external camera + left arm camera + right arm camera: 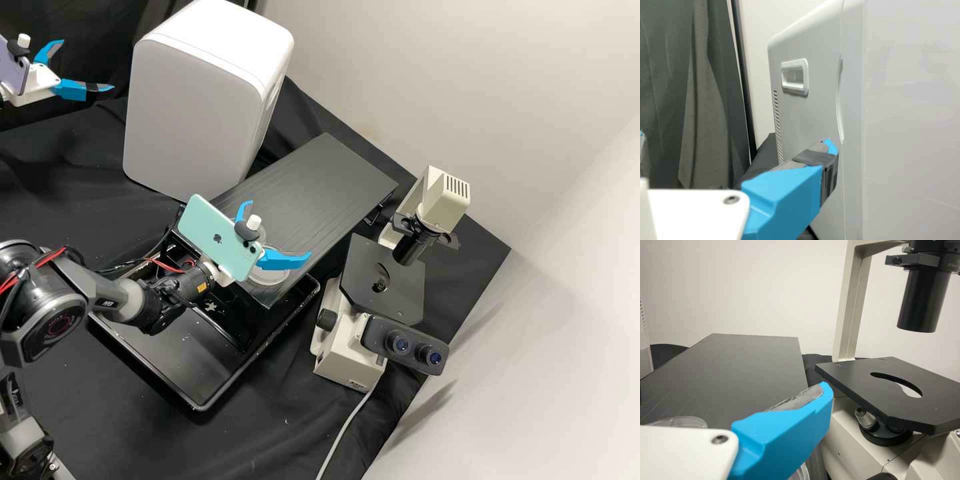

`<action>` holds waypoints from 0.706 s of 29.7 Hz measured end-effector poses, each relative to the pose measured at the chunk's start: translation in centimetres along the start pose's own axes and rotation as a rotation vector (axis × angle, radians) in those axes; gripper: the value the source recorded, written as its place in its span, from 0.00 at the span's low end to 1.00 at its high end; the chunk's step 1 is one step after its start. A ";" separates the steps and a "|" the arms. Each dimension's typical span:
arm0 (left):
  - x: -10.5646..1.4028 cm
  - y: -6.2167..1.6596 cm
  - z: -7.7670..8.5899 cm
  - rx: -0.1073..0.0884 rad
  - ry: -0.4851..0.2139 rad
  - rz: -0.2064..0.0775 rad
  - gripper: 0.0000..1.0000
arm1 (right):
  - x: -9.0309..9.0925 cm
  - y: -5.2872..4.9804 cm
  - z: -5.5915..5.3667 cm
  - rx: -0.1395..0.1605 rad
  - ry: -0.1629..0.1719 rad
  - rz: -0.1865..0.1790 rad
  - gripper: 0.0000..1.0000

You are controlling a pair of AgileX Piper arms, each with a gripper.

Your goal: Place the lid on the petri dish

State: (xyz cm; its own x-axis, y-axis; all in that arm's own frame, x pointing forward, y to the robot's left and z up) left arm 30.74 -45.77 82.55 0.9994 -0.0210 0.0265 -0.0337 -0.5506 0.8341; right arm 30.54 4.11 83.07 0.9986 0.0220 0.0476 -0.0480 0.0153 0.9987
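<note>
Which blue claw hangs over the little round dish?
The right gripper, mid-bench above the petri dish; the left gripper sits far off beside the white box.

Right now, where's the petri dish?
In the high view the dish lies on the near end of the black slab, just under the open right gripper, with the microscope beside the slab.

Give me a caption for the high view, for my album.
Open right gripper hovers over a petri dish, with a microscope beside it.
</note>
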 end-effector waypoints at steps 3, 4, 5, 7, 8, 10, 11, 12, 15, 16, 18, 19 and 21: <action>0.0 0.00 0.0 0.000 0.000 0.000 1.00 | 0.0 0.0 0.0 0.000 0.000 0.000 1.00; 0.0 0.00 0.0 0.000 0.000 0.000 1.00 | 0.0 0.0 0.0 0.000 0.000 0.000 1.00; 0.0 0.00 0.0 0.000 0.000 0.000 1.00 | 0.0 0.0 0.0 0.000 0.000 0.000 1.00; 0.0 0.00 0.0 0.000 0.000 0.000 1.00 | 0.0 0.0 0.0 0.000 0.000 0.000 1.00; 0.0 0.00 0.0 0.000 0.000 0.000 1.00 | 0.0 0.0 0.0 0.000 0.000 0.000 1.00; 0.0 0.00 0.0 0.000 0.000 0.000 1.00 | 0.0 0.0 0.0 0.000 0.000 0.000 1.00; 0.0 0.00 0.0 0.000 0.000 0.000 1.00 | 0.0 0.0 0.0 0.000 0.000 0.000 1.00; 0.0 -0.02 0.1 0.000 -0.003 -0.001 1.00 | 0.0 0.0 0.0 0.000 0.000 0.000 1.00; 0.0 -0.24 0.5 -0.002 -0.016 -0.008 1.00 | 0.0 0.0 0.0 0.000 0.000 0.000 1.00; 0.0 -0.33 0.7 -0.002 -0.023 -0.011 1.00 | 0.0 0.0 0.0 0.000 0.000 0.000 1.00; 0.0 -0.47 1.4 -0.002 -0.046 -0.015 1.00 | 0.0 0.0 0.0 0.000 0.000 0.000 1.00; 0.0 -0.57 1.9 -0.002 -0.062 -0.019 1.00 | 0.0 0.0 0.0 0.000 0.000 0.000 1.00; -0.1 -0.78 2.9 0.012 -0.096 -0.025 1.00 | 0.0 0.0 0.0 0.000 0.000 0.000 1.00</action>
State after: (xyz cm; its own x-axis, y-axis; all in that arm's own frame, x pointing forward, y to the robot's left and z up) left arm 30.63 -47.79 80.27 0.9951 -0.0869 -0.0477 -0.0094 -0.5619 0.8272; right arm 30.54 4.11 83.07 0.9986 0.0220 0.0476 -0.0480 0.0153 0.9987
